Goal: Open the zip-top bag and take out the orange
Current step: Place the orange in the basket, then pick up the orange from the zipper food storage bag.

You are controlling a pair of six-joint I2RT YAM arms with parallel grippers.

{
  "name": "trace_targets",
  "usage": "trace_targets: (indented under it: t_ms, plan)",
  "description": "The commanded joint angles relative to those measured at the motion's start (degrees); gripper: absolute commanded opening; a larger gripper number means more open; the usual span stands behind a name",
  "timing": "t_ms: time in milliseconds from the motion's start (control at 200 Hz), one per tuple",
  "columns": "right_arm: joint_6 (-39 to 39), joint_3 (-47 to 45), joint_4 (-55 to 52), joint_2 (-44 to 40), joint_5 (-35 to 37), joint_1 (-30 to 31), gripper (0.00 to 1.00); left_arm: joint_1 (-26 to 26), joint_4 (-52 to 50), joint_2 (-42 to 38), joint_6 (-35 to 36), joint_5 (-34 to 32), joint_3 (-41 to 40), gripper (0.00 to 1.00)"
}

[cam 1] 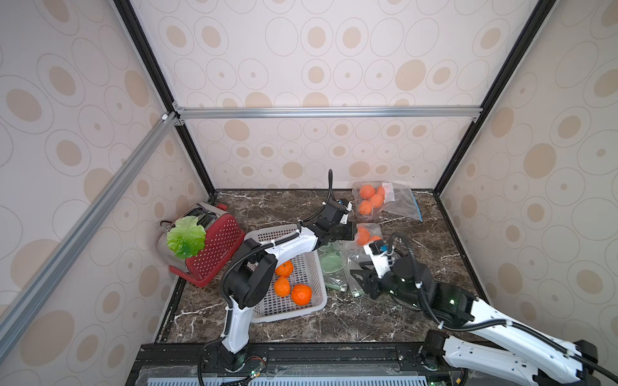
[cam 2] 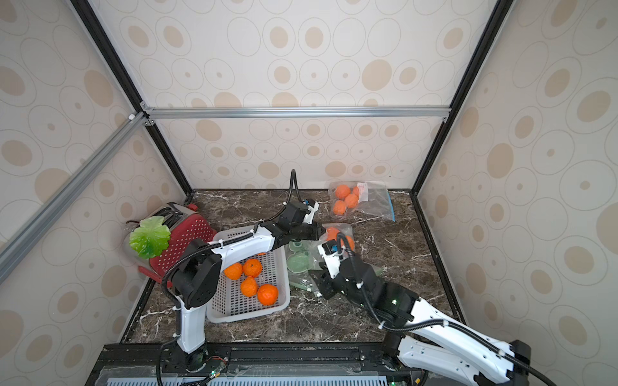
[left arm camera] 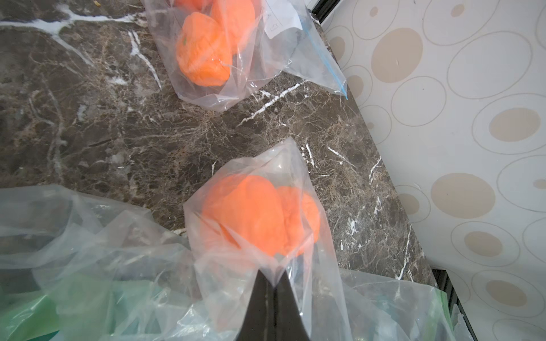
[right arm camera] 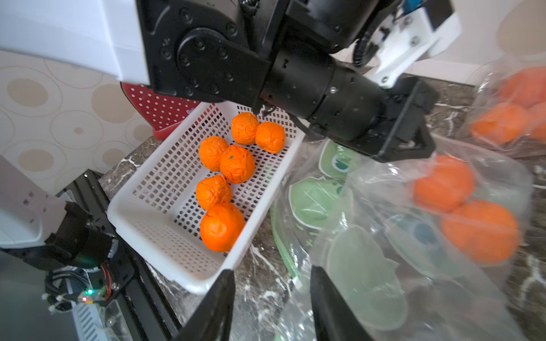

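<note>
A clear zip-top bag (left arm camera: 301, 189) holds two oranges (left arm camera: 251, 212) at the middle of the marble table, also seen in a top view (cam 1: 363, 235). My left gripper (left arm camera: 273, 279) is shut on a pinch of the bag's plastic just left of the fruit; both top views show it (cam 1: 351, 232) (cam 2: 319, 231). My right gripper (right arm camera: 271, 273) stands open high over the table beside the basket's corner, near the crumpled green-printed plastic (right arm camera: 363, 265) and a green zip strip (right arm camera: 283, 251). Only loose film lies near one finger (right arm camera: 328, 301). From above the right gripper (cam 1: 359, 284) sits nearer the front than the oranges.
A white basket (cam 1: 317, 302) with several oranges stands under my left arm. Another bag of oranges (cam 1: 384, 200) lies at the back by the wall. A red toaster (cam 1: 214, 247) with a green leaf (cam 1: 185, 235) on it stands at the left.
</note>
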Motion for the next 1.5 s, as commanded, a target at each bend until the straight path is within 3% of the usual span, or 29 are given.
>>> trace_targets:
  t_ms: [0, 50, 170, 376, 486, 671, 756, 1152, 1252, 1342, 1492]
  plan:
    - [7.85, 2.67, -23.02, -2.67, 6.25, -0.27, 0.35, 0.04, -0.52, -1.94, 1.07, -0.33, 1.19, 0.00]
    - [10.67, 5.18, -30.07, -1.93, 6.70, -0.29, 0.30, 0.03, -0.72, -2.01, 1.20, -0.63, 1.06, 0.00]
    - [18.25, 9.75, -43.23, 1.08, 11.74, -0.18, 0.30, 0.30, -1.16, -1.76, 1.38, -0.88, 1.36, 0.00]
    - [21.97, 8.21, -42.75, 6.62, 20.60, -0.26, 0.25, 0.87, -2.21, -0.43, 1.51, -0.22, 2.77, 0.00]
    - [21.96, 5.86, -37.89, 9.72, 21.95, -1.55, 0.18, 0.86, -2.29, -0.88, 1.64, -0.04, 2.36, 0.00]
    - [17.24, -0.31, -23.24, 10.68, 10.56, -10.23, 0.15, 0.98, -2.24, -0.86, 1.69, 0.15, 2.07, 0.00]
    - [15.98, -1.31, -17.90, 12.32, 9.91, -11.04, 0.23, 0.98, -2.02, -0.67, 1.56, 0.49, 2.07, 0.00]
    - [15.43, -6.21, 7.26, 22.91, 6.43, -20.42, 0.33, 0.94, 0.53, -1.15, -2.45, 6.08, 0.16, 0.00]
    - [16.40, -7.55, 10.18, 25.25, -0.75, -27.24, 0.32, 0.79, -0.39, 0.05, -3.49, 12.09, 1.32, 0.14]
    - [15.05, -7.92, 11.33, 26.48, -1.82, -30.54, 0.31, 0.50, -2.73, 0.22, -2.35, 17.37, 1.69, 0.27]
    - [10.58, -8.57, 10.77, 26.02, -1.15, -31.29, 0.31, 0.54, -13.90, -3.05, 6.84, 15.02, 1.85, 0.47]
